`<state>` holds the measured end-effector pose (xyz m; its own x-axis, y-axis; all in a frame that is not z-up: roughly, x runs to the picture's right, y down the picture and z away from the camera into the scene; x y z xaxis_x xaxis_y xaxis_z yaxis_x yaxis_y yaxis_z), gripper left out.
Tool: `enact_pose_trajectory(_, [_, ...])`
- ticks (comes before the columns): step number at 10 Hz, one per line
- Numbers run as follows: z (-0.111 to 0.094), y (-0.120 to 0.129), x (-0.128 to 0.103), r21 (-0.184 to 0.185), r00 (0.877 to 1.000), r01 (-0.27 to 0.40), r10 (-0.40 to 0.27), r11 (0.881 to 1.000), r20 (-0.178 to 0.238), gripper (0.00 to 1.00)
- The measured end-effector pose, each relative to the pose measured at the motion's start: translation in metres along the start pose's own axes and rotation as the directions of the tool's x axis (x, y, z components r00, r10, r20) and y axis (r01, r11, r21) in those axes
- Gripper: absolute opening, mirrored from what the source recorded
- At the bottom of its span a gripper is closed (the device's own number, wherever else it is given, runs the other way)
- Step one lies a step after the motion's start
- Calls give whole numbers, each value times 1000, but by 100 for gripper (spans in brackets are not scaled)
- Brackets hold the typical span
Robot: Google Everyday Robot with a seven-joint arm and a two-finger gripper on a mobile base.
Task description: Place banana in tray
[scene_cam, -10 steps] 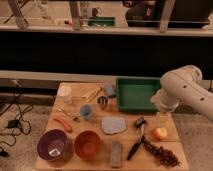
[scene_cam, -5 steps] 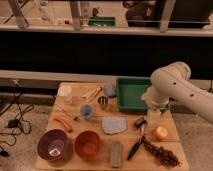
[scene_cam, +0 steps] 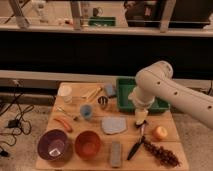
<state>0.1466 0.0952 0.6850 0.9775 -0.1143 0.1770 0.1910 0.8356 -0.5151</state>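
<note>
The banana (scene_cam: 91, 93) is a slim pale-yellow piece lying on the wooden table at the back, left of centre, between a white cup and a blue sponge. The dark-green tray (scene_cam: 124, 95) sits at the back right of the table; my white arm covers much of it. My gripper (scene_cam: 141, 119) hangs below the arm, just in front of the tray's front edge and right of a grey-blue cloth. It is well to the right of the banana and nothing shows in it.
A white cup (scene_cam: 65, 92), blue sponge (scene_cam: 109, 90), metal can (scene_cam: 102, 101) and blue cup (scene_cam: 86, 112) surround the banana. In front lie an orange-red carrot piece (scene_cam: 63, 123), purple bowl (scene_cam: 52, 145), orange bowl (scene_cam: 88, 144), grey-blue cloth (scene_cam: 114, 125), black brush (scene_cam: 135, 147), orange fruit (scene_cam: 160, 132) and grapes (scene_cam: 162, 154).
My arm has swung left over the tray, and the gripper has moved left and a little forward toward the table's middle. The objects on the table have not moved.
</note>
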Motion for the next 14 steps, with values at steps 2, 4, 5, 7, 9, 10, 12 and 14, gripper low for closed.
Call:
enact_pose_trajectory(2, [0, 0, 0, 0, 1000, -1, 1, 1000, 1, 80])
enact_pose_trajectory(4, [0, 0, 0, -1, 1000, 0, 0, 1000, 2, 80])
enact_pose_trajectory(5, [1, 0, -3, -3, 1000, 8, -8, 1000, 2, 80])
enact_pose_trajectory(7, [7, -2, -16, -16, 999, 42, -42, 999, -1, 80])
enact_pose_trajectory(9, [16, -11, -48, -29, 997, 81, -81, 996, 1, 80])
enact_pose_trajectory(10, [21, -17, -67, -32, 995, 104, -104, 994, 9, 80])
enact_pose_trajectory(12, [34, -41, -114, -9, 982, 184, -183, 983, 40, 80])
enact_pose_trajectory(14, [40, -61, -132, 20, 971, 225, -226, 974, 79, 80])
